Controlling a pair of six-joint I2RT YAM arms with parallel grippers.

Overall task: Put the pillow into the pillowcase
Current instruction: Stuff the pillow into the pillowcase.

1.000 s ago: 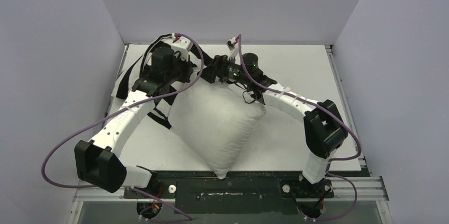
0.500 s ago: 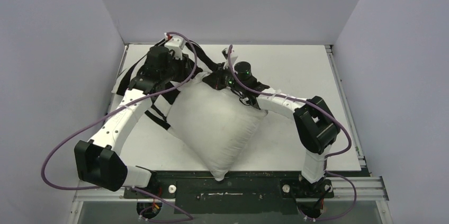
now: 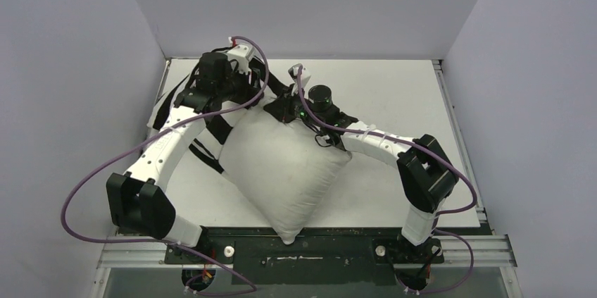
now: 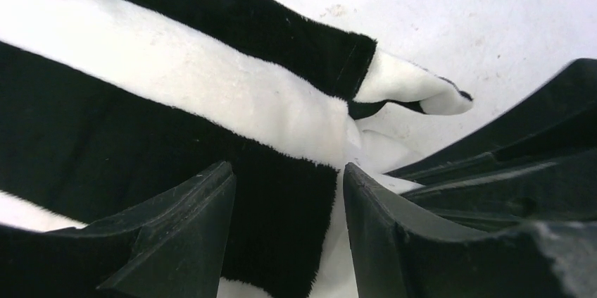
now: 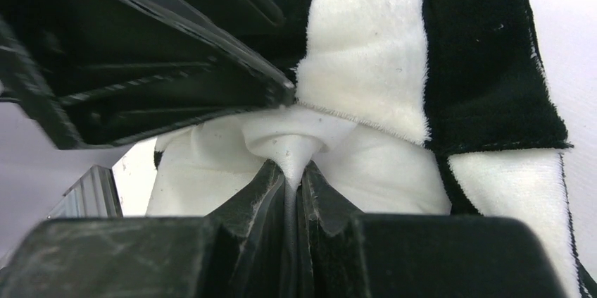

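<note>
Beside pillowcase (image 5: pixel 486 65), right claw (image 5: pixel 294 185) pinching pillow (image 5: pixel 288 144)

Pillow (image 3: pixel 288 171) lies diamond-wise on table (image 3: pixel 394 87), near corner overhanging front edge. Striped pillowcase (image 3: pixel 208 153) bunched along pillow's far-left side, partly under left arm. Left gripper (image 3: pixel 248 92) over pillowcase beside pillow's far corner. Right gripper (image 3: pixel 274 110) at that corner; pinching it.

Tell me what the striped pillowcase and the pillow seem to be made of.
Pillowcase: soft plush, probably fleece or velour; short fuzzy nap shows along the stripe edges, matte.
Pillow: plain off-white woven cloth over soft filling, likely; it looks smoother, matte, and puckers where the right pincer pinches it.
</note>
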